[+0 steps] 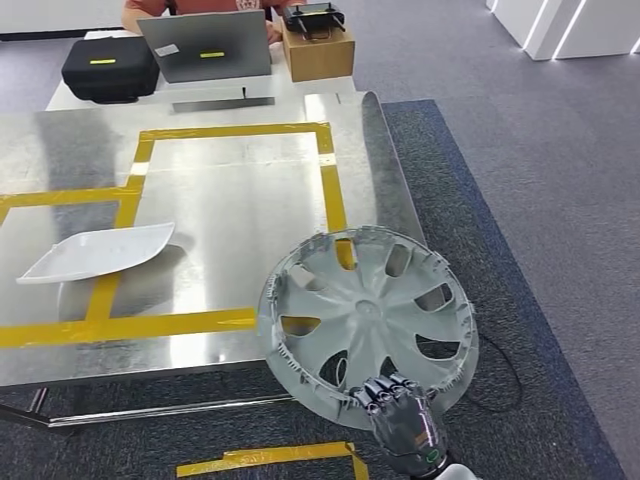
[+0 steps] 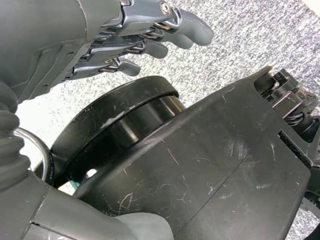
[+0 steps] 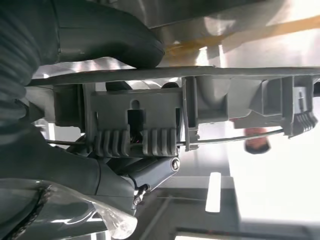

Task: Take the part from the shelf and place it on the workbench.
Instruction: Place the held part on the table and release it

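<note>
While gripped by the right hand (image 1: 404,420), the wheel cover (image 1: 367,315) overhangs the workbench (image 1: 226,210) edge.

- Hubcap (image 1: 370,310): grey plastic, satin sheen, ribbed clips along the rim.
- Workbench (image 1: 226,210): brushed sheet metal, shiny, with glossy yellow tape (image 1: 332,190).
- Carpet (image 1: 521,200): rough grey weave.
- Box (image 1: 321,50): matt cardboard.
- Right hand (image 1: 396,405): dark metallic fingers.

one grey plastic spoked wheel cover (image 1: 370,315), one white curved plastic panel (image 1: 98,251), one black zipped case (image 1: 109,66), one grey open laptop (image 1: 205,45), one brown cardboard box (image 1: 318,52).
</note>
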`<control>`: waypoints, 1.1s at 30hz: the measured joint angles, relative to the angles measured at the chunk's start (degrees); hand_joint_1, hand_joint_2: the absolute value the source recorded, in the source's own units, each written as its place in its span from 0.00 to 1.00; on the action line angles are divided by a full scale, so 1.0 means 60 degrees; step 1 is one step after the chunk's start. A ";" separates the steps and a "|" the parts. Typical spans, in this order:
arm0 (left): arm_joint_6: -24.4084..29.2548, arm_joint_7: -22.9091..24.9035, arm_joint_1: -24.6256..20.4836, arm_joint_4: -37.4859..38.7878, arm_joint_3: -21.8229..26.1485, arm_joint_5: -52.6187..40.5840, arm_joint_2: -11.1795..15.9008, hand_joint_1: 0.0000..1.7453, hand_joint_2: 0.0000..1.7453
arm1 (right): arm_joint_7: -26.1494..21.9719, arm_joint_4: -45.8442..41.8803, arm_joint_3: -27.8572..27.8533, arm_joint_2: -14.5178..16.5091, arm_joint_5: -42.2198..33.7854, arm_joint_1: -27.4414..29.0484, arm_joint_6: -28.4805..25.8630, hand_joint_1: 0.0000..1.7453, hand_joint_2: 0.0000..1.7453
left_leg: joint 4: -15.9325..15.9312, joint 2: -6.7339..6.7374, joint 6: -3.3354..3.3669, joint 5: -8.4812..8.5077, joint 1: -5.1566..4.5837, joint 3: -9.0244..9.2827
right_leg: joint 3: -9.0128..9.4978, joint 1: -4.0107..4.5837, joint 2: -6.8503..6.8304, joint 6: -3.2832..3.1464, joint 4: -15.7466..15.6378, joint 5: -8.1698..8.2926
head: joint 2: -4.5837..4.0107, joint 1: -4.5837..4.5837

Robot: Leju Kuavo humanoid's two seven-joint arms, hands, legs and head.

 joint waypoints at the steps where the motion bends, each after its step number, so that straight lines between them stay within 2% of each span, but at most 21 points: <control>1: -0.0001 0.0000 0.0000 0.0000 0.0000 -0.0006 0.0001 0.00 1.00 | -0.0043 0.0044 0.0078 -0.0045 0.0016 -0.0065 0.0000 1.00 1.00 | 0.0000 -0.0001 0.0001 0.0001 0.0000 0.0000 | 0.0001 0.0000 -0.0003 0.0002 0.0000 0.0001 | 0.0000 0.0001; 14: -0.0092 0.0000 -0.0022 0.0000 -0.0038 -0.0188 0.0007 0.00 1.00 | -0.0931 0.0549 0.0739 -0.0610 0.0030 -0.1399 0.0000 1.00 1.00 | 0.0002 0.0002 0.0005 0.0004 -0.0001 0.0005 | 0.0001 -0.0001 0.0003 0.0005 0.0000 0.0011 | 0.0000 -0.0002; 17: -0.0142 -0.0003 -0.0030 0.0000 -0.0067 -0.0229 0.0013 0.00 1.00 | -0.0638 0.0746 0.0855 -0.0680 0.0028 -0.1664 0.0000 1.00 1.00 | 0.0002 0.0002 0.0005 0.0004 -0.0001 0.0004 | 0.0000 -0.0001 0.0004 0.0005 0.0000 0.0012 | 0.0000 -0.0002; 23: -0.0180 -0.0047 -0.0046 0.0000 -0.0166 -0.0324 0.0022 0.00 1.00 | 0.0670 0.1399 0.1223 -0.1030 0.0016 -0.2273 0.0000 1.00 1.00 | 0.0002 0.0002 0.0009 0.0006 -0.0002 0.0003 | 0.0000 -0.0001 0.0003 0.0008 0.0000 0.0013 | 0.0000 -0.0001; 33: -0.0260 -0.0084 -0.0055 0.0000 -0.0234 -0.0372 0.0045 0.00 1.00 | 0.1112 0.2279 0.1419 -0.1427 0.0016 -0.2616 -0.0003 1.00 1.00 | 0.0003 -0.0001 0.0009 0.0005 -0.0003 -0.0002 | -0.0005 -0.0001 0.0000 0.0009 -0.0002 0.0014 | 0.0000 -0.0001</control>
